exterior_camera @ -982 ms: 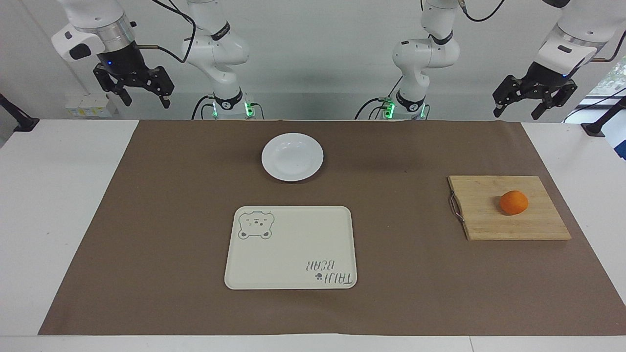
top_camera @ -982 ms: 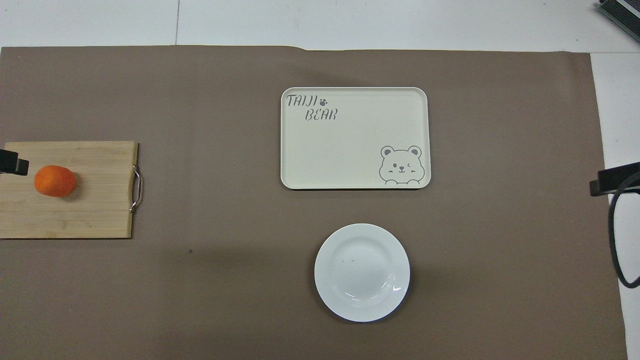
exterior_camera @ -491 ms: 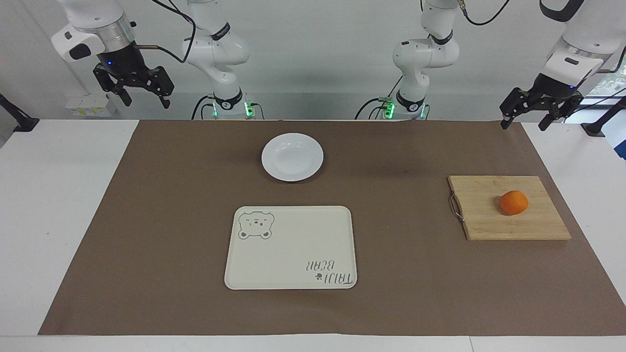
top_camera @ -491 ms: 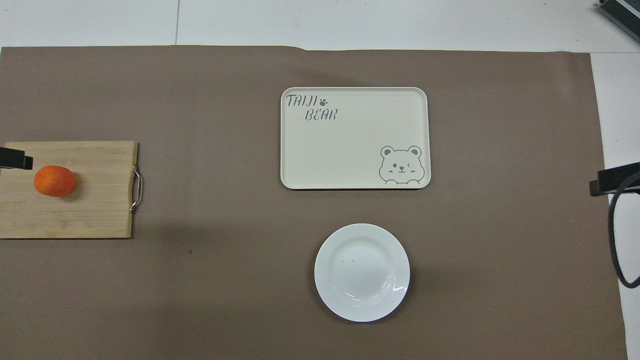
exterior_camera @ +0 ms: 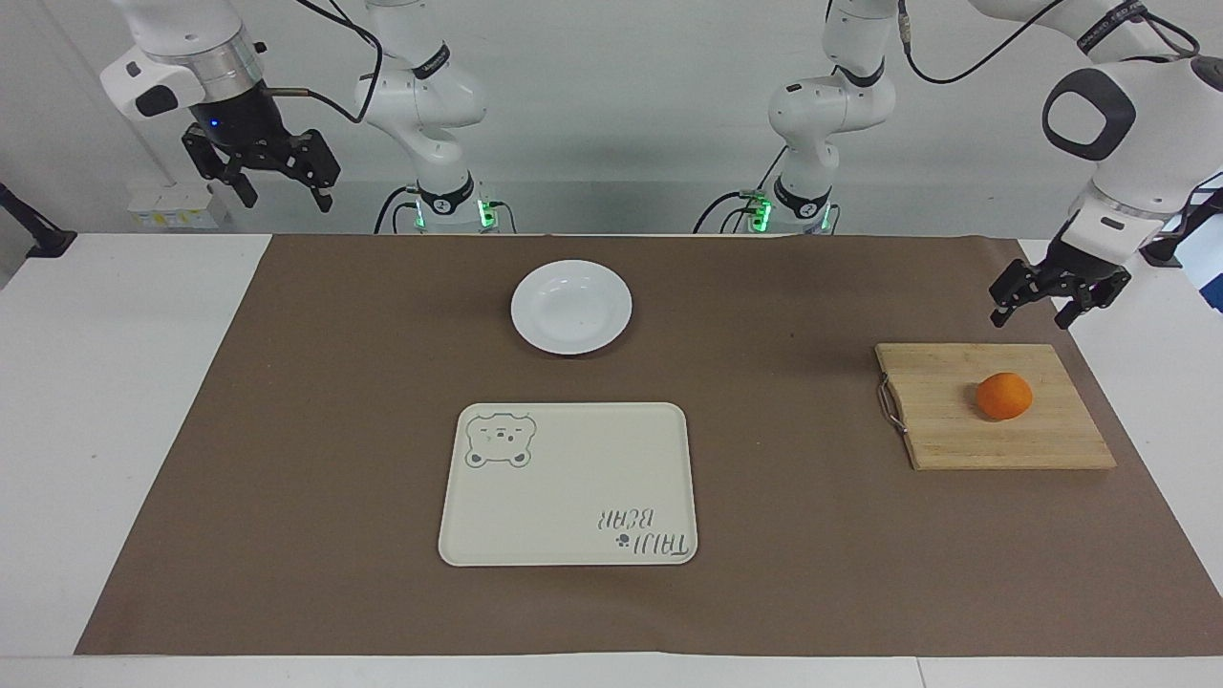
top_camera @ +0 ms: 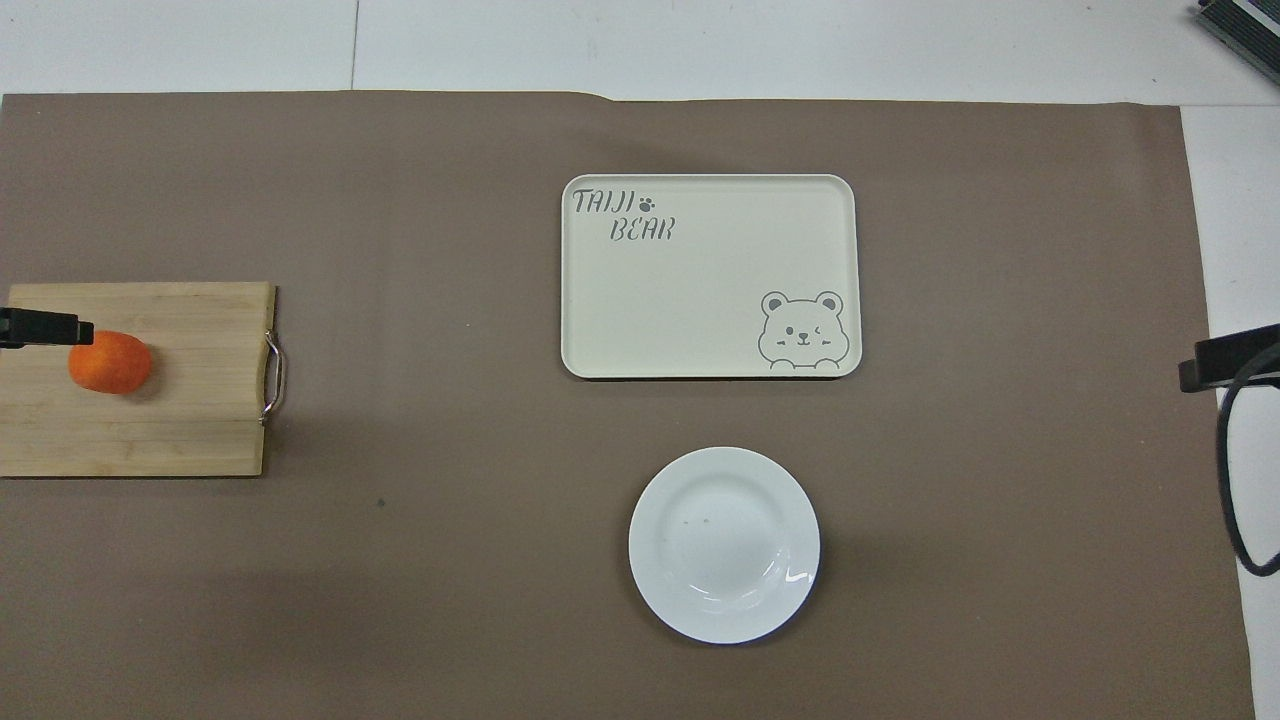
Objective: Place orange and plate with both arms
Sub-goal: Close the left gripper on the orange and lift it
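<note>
The orange [exterior_camera: 1003, 396] [top_camera: 110, 361] lies on a wooden cutting board [exterior_camera: 955, 420] [top_camera: 180, 430] toward the left arm's end of the table. My left gripper [exterior_camera: 1032, 320] hangs open and empty in the air over the board; one of its fingers [top_camera: 45, 328] shows just beside the orange from above. The white plate [exterior_camera: 571, 307] [top_camera: 724, 544] sits on the brown mat near the robots, mid-table. My right gripper [exterior_camera: 287, 199] waits open and empty, raised high over the right arm's end of the table.
A cream tray [exterior_camera: 568, 483] [top_camera: 709, 276] with a bear drawing lies farther from the robots than the plate. A brown mat [exterior_camera: 287, 430] covers most of the white table. The board has a metal handle [exterior_camera: 890, 405] on its side toward the tray.
The left arm has swung down, bringing its open gripper from high up to lower, but still well above, the cutting board by the orange. The right arm, plate and orange have not moved.
</note>
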`<state>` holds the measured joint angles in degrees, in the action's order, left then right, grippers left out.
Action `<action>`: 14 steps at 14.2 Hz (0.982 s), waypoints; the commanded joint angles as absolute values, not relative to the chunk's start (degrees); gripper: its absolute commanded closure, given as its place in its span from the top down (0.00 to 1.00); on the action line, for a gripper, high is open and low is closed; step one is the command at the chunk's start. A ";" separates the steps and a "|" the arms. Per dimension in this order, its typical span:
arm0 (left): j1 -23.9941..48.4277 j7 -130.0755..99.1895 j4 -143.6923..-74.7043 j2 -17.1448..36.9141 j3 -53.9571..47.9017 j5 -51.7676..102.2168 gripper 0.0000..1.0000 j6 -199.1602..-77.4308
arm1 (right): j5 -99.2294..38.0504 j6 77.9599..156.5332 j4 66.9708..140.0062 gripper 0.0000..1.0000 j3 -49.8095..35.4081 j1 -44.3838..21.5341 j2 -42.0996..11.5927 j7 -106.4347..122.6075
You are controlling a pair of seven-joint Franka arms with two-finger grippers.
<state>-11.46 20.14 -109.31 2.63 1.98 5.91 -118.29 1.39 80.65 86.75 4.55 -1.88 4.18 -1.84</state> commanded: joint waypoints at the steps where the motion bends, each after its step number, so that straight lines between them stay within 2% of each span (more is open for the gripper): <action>1: -13.35 23.37 -110.21 8.06 1.49 6.94 1.00 -124.17 | 1.41 80.77 87.98 1.00 4.31 -1.41 5.36 -0.44; 3: -15.46 24.87 -111.09 11.06 1.49 6.94 1.00 -128.22 | 1.41 80.77 87.98 1.00 4.31 -1.41 5.36 -0.44; 8: -15.21 24.96 -112.76 14.05 1.49 6.86 1.00 -131.57 | 1.41 80.77 87.98 1.00 4.31 -1.41 5.36 -0.44; 9: -14.94 25.22 -112.76 15.98 1.49 6.94 1.00 -132.79 | 1.41 80.77 87.98 1.00 4.31 -1.41 5.36 -0.44; 14: -14.77 25.14 -113.82 16.26 1.49 6.94 1.00 -132.54 | 1.41 80.77 87.98 1.00 4.31 -1.41 5.36 -0.44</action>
